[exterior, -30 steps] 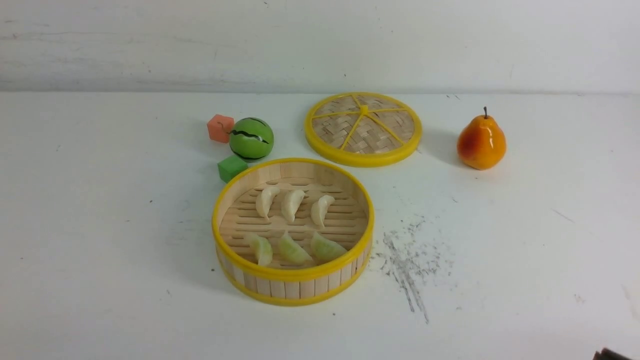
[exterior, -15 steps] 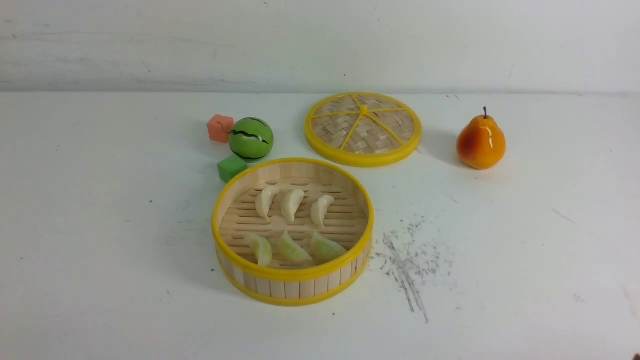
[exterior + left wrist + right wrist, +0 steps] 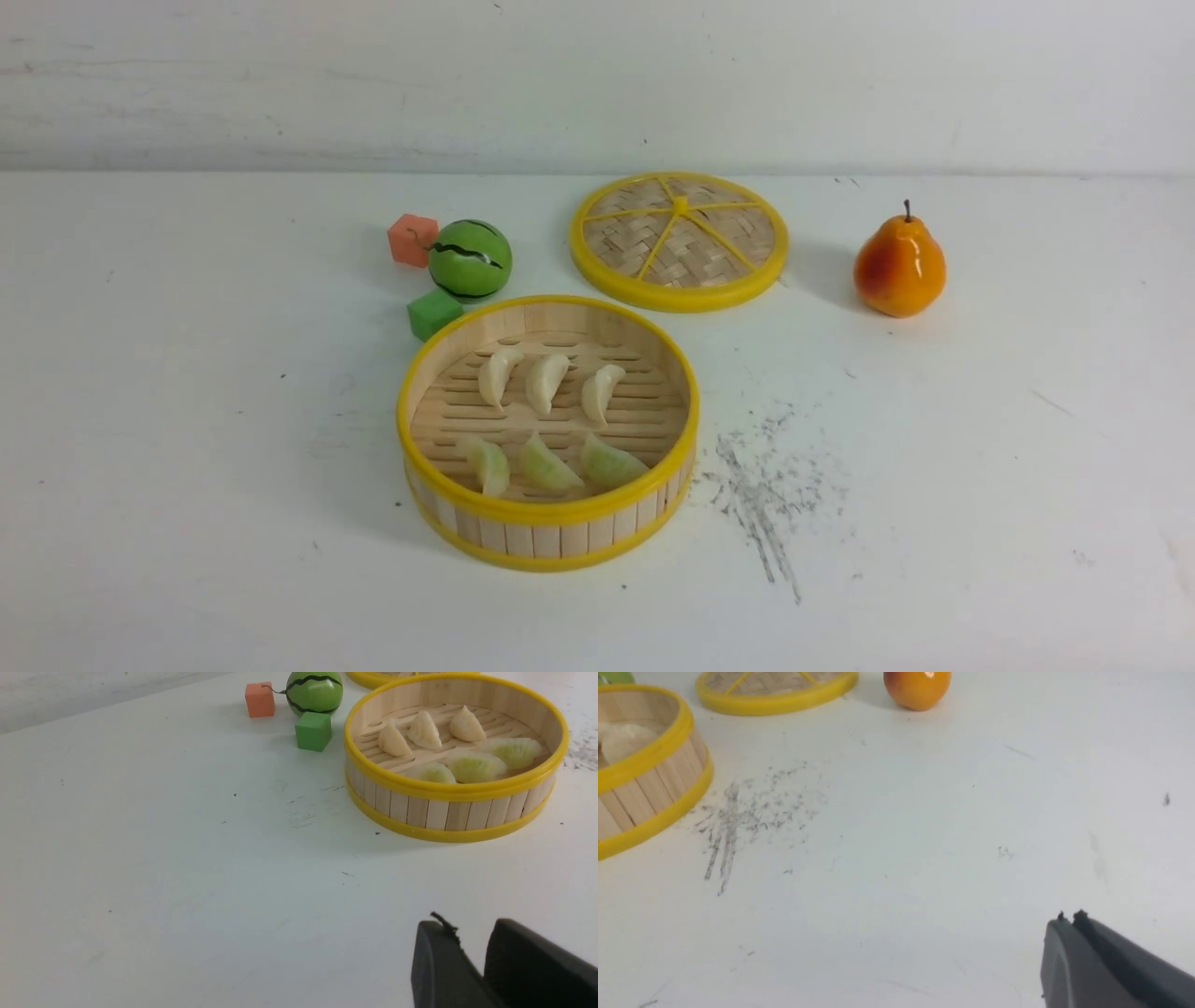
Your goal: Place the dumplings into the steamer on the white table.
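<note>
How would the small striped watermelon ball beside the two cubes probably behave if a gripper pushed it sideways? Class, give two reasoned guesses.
The watermelon ball looks round, so it would probably roll rather than slide. The green cube and orange cube stand close beside it and might stop it. Its glossy skin suggests that a pinch could slip.

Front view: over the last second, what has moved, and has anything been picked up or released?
Only a dark piece of robot hardware at the bottom right corner slid out of the picture; it is gone now. Nothing was visibly taken hold of or let go. All six dumplings lie unmoved in the steamer, and the lid, pear, toy watermelon and both cubes are where they were.
</note>
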Robot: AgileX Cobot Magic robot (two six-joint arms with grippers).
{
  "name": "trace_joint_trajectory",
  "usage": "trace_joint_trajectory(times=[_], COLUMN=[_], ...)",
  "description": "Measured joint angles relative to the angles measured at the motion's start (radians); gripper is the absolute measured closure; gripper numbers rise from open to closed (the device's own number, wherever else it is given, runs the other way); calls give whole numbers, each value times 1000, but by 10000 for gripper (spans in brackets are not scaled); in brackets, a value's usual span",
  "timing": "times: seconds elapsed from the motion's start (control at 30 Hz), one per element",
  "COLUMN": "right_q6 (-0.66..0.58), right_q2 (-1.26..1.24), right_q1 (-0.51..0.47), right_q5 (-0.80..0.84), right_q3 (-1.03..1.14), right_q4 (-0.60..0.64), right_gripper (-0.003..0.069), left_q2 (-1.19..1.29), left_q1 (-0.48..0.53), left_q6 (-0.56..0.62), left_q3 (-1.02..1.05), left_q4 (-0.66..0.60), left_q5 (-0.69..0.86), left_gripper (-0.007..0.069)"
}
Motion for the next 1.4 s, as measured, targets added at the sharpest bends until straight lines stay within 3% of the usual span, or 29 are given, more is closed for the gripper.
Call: trace_joint_trajectory(times=[1.13, 1.27, 1.4], right_q6=[20, 21, 21], right_q2=[0, 0, 0], right_q1=[0, 0, 0], right_q5=[17, 17, 18], right_q3=[-3, -3, -3], right_q4=[8, 8, 9], right_gripper=[629, 621, 615], left_q2=[-39, -98, -100], left_q1=[13, 98, 275], left_q6=[0, 0, 0], left_q3=[32, 97, 109], left_q4=[-3, -2, -96], left_q5=[-9, 2, -118], left_gripper=[449, 449, 455])
